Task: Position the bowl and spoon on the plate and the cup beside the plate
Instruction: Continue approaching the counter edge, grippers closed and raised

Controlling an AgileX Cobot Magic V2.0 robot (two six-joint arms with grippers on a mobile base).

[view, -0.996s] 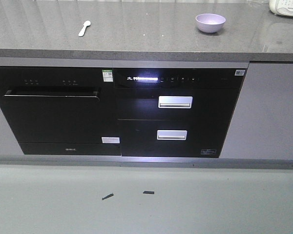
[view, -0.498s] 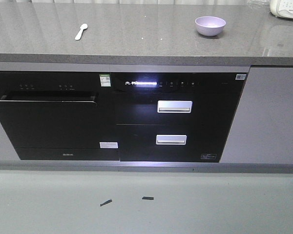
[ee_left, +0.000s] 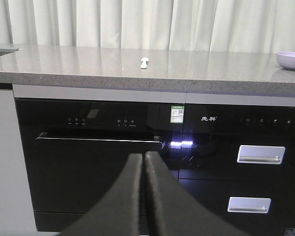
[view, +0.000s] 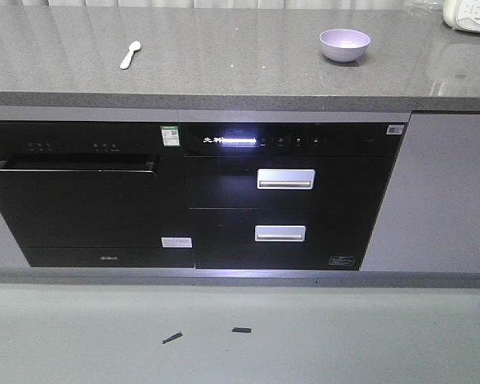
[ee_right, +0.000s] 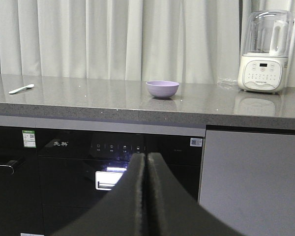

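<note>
Left gripper [ee_left: 144, 164], bottom centre of the left wrist view: fingers pressed together, holding nothing. Right gripper [ee_right: 146, 164], bottom centre of the right wrist view: same state, closed and empty. Both point about level, a little above counter height, well short of the surface [view: 240, 80].

On the surface, the spoon [view: 130, 54] lies flat at the upper left of the front view. The bowl [view: 344, 44] stands upright at the upper right, well apart from the spoon. A blender [ee_right: 264, 51] stands at the far right, in front of the curtains [ee_right: 113, 39].

No plate and no cup appear in any view. Judgement: the task is at its start and nothing is placed. All three placements remain, and the plate and cup must first be located.
</note>
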